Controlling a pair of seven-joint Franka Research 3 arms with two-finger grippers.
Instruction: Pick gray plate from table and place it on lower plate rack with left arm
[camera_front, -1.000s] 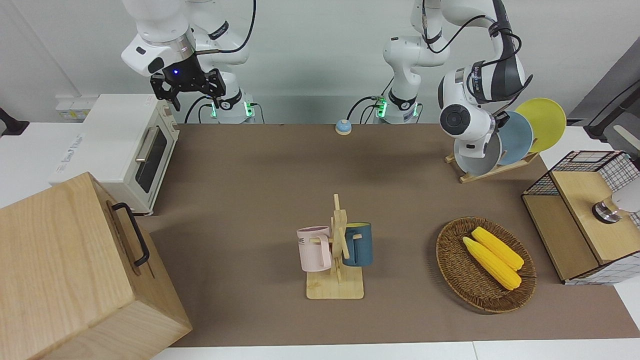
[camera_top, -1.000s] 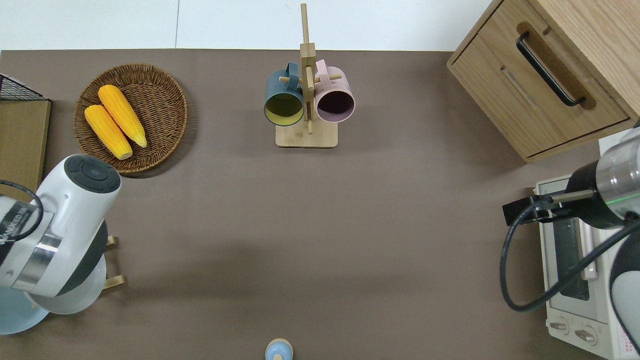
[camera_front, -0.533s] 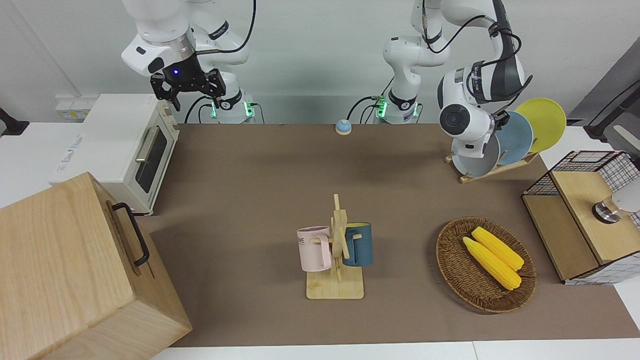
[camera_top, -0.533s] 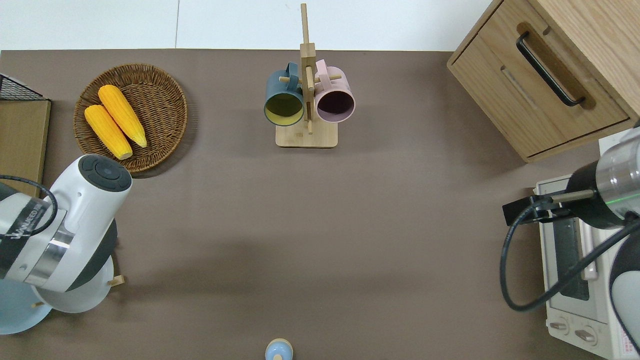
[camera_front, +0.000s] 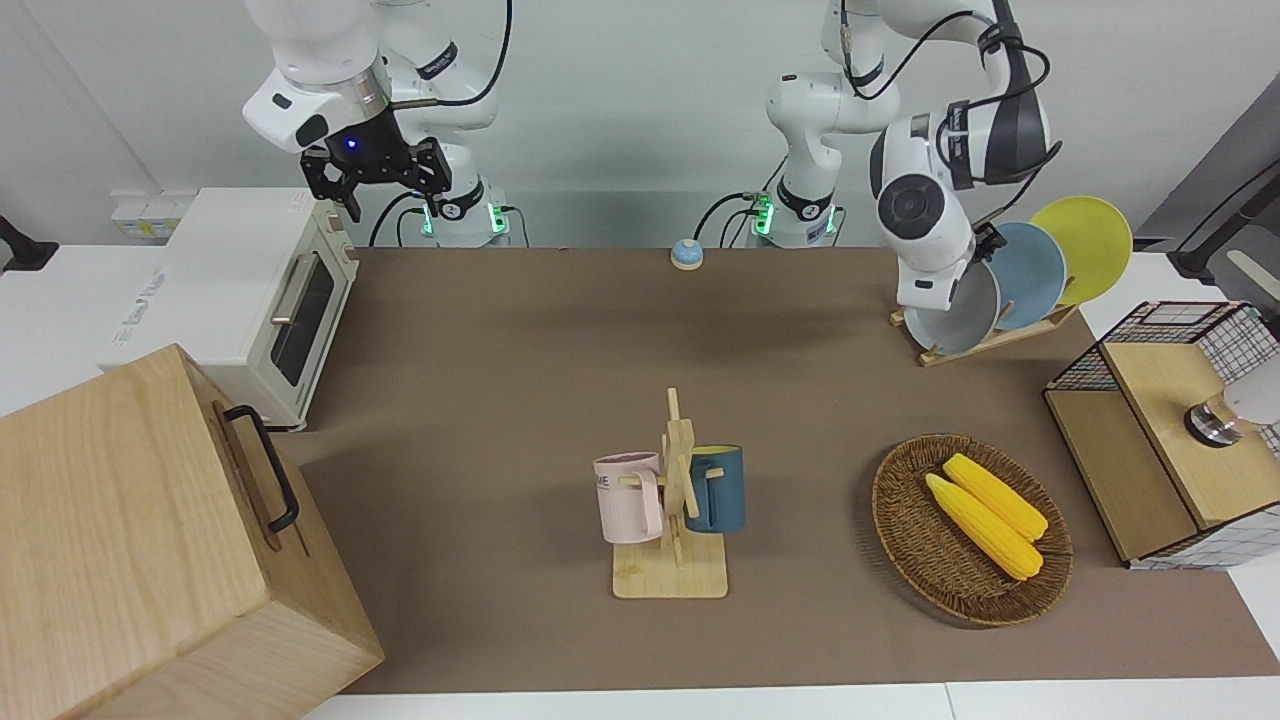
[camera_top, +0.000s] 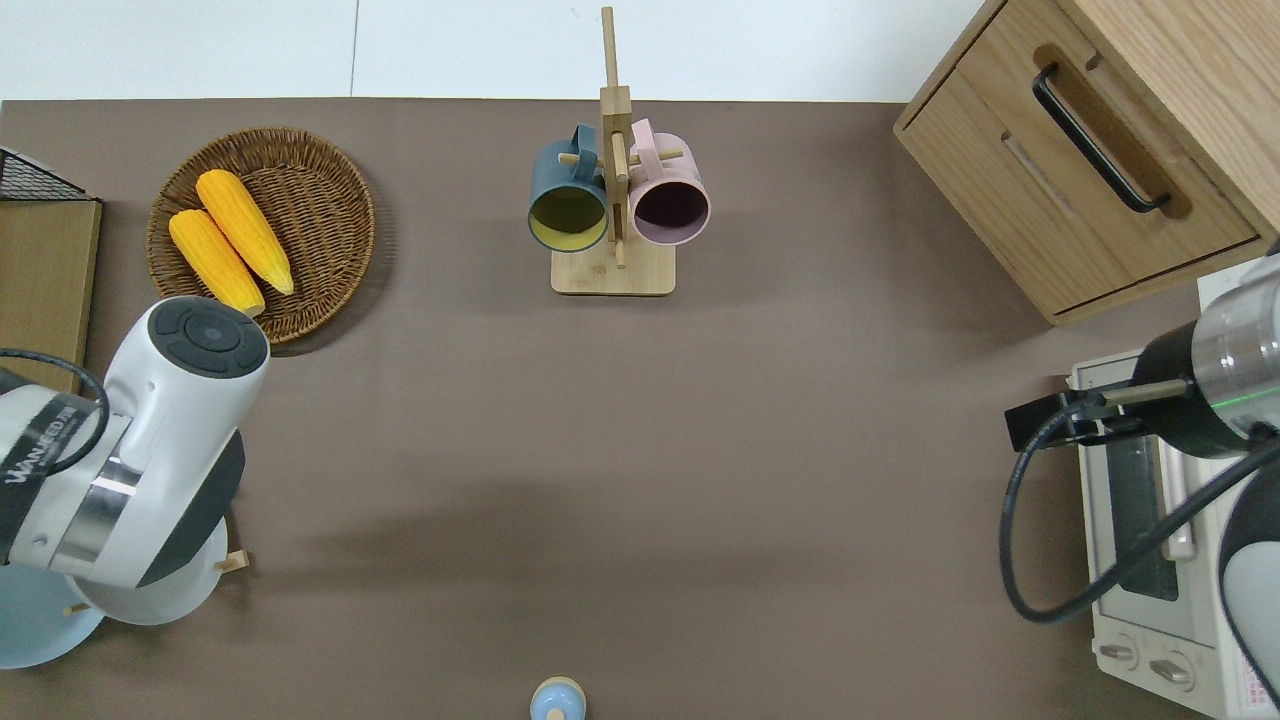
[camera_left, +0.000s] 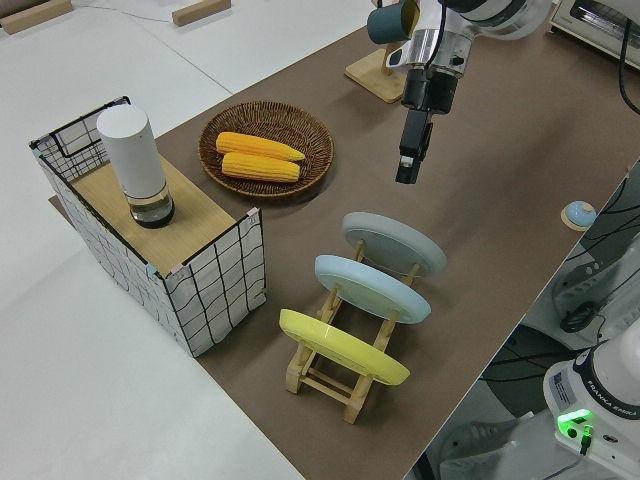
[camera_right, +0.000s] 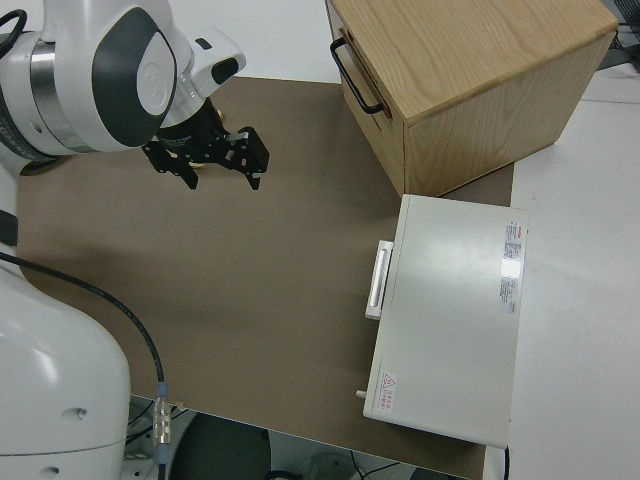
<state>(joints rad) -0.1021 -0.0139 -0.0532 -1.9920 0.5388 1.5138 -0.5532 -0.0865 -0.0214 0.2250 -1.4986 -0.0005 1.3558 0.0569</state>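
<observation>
Gray plate racked, left gripper clear above it

The gray plate (camera_left: 395, 243) leans in the lower plate rack's (camera_left: 345, 375) end slot; left gripper (camera_left: 410, 155) hangs at its twelve o'clock, fingers wide open, empty; right arm parked, fingers (camera_right: 254, 170) spread, empty.

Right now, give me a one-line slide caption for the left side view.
Gray plate seated in the lower plate rack beside blue and yellow plates, left gripper raised above it, holding nothing.

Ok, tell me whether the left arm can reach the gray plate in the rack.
Probably yes. The left gripper hangs free near the gray plate, which stands in the rack's end slot with nothing between them.
</observation>
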